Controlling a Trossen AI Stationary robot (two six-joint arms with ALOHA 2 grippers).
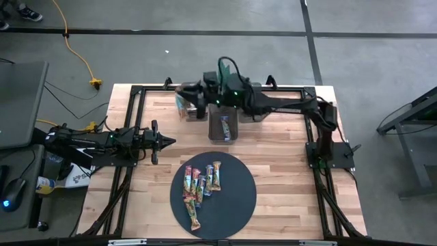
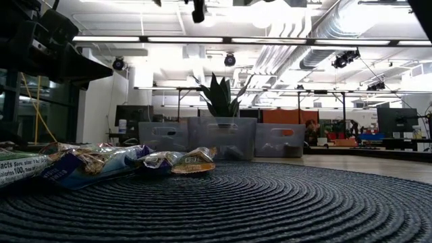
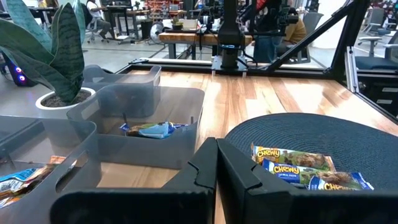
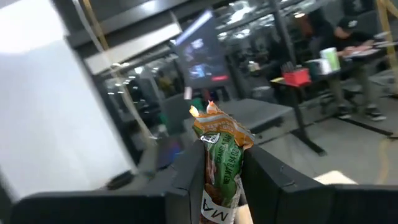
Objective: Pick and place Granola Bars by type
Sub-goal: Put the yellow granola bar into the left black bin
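My right gripper [image 1: 186,96] reaches over the table's far left part and is shut on a green-wrapped granola bar [image 4: 221,146], held high above the wood. Several more granola bars [image 1: 199,186] lie flat on the dark round mat [image 1: 235,205] near the front edge. One blue-wrapped bar [image 3: 152,129] lies in the middle grey bin [image 1: 224,127], and others [image 3: 15,180] lie in the bin closest to my left gripper. My left gripper [image 1: 166,141] rests shut and level at the table's left, pointing right, and holds nothing. My right gripper pinches the green bar's two long side edges between its two fingers. The bar lies along the fingers, and its crimped end [image 4: 211,118] sticks out past the fingertips. The fingers run about level, pointing toward the table's left. The bar is lifted clear of everything.
Three translucent grey bins [image 3: 143,118] stand in a row across the far middle of the table, with a potted plant [image 1: 225,68] behind them. Bare wood lies between the bins and the mat. The black frame rails [image 1: 136,102] run along the table's edges.
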